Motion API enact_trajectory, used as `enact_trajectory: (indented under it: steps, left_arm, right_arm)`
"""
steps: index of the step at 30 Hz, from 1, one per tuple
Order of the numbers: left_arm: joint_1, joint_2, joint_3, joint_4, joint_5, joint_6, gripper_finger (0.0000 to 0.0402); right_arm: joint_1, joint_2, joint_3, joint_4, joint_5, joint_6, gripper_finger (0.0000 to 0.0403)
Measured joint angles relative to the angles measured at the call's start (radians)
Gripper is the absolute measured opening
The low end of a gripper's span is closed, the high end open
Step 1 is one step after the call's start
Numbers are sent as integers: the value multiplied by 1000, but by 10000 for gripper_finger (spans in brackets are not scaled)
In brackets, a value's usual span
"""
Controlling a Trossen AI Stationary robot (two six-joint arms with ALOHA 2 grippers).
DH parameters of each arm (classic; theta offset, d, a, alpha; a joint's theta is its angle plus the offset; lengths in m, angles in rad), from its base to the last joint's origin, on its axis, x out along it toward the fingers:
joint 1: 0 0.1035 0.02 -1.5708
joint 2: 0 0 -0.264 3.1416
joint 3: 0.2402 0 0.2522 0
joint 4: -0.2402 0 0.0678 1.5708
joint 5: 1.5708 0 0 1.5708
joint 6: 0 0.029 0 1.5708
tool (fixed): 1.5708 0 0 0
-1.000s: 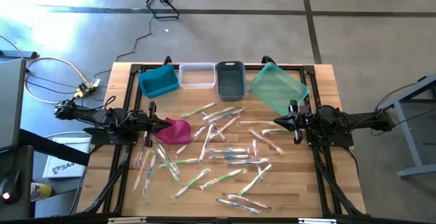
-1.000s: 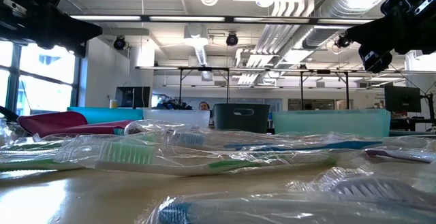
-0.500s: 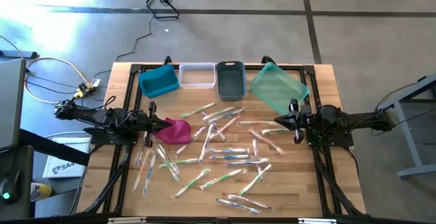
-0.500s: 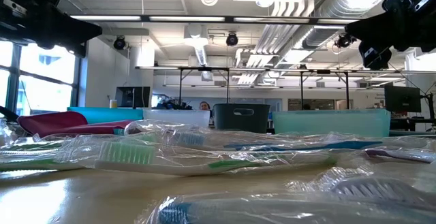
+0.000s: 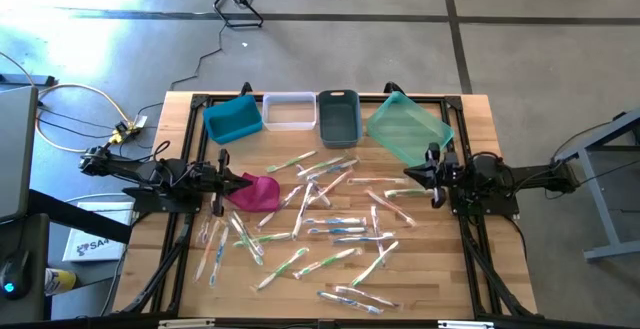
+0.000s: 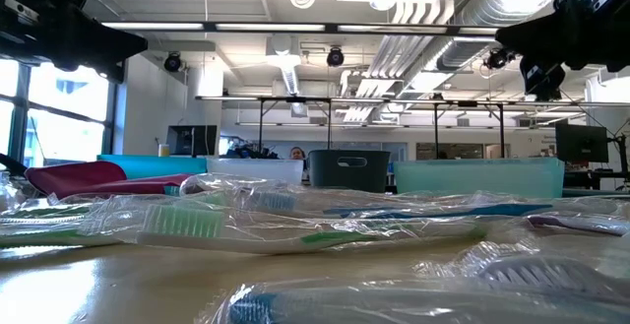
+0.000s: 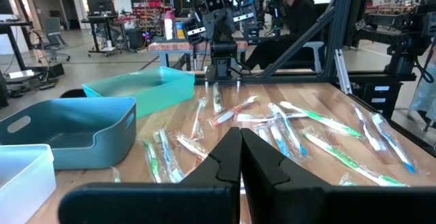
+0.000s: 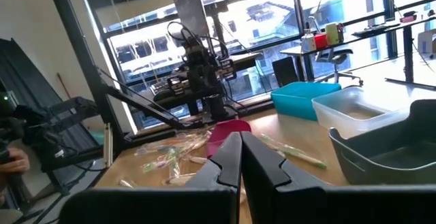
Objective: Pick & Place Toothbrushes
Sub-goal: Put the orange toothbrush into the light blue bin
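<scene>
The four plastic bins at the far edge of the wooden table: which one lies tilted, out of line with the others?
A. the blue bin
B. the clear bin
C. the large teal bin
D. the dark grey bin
C. In the high view, the large teal bin sits turned at an angle at the right end of the row, while the clear bin and the dark grey bin stand square to the table's edge.

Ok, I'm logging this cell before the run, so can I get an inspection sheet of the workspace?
Surface: wooden table.
Job's things: wrapped toothbrushes scattered mid-table, none visibly in the bins.
Clutter: magenta pouch; blue bin, clear bin, grey bin, teal bin along the far edge.
End effectors: left end effector shut at the pouch; right end effector shut, empty.
Cables: cables on the floor at left.
Surroundings: seated person beyond the table.
</scene>
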Motion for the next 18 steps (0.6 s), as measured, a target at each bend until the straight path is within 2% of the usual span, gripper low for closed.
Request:
enact_trajectory:
  steps: [18]
  left_arm:
    - [0, 0, 0, -2, 0, 0, 0]
  right_arm:
    - [0, 9, 0, 83, 3, -1, 2]
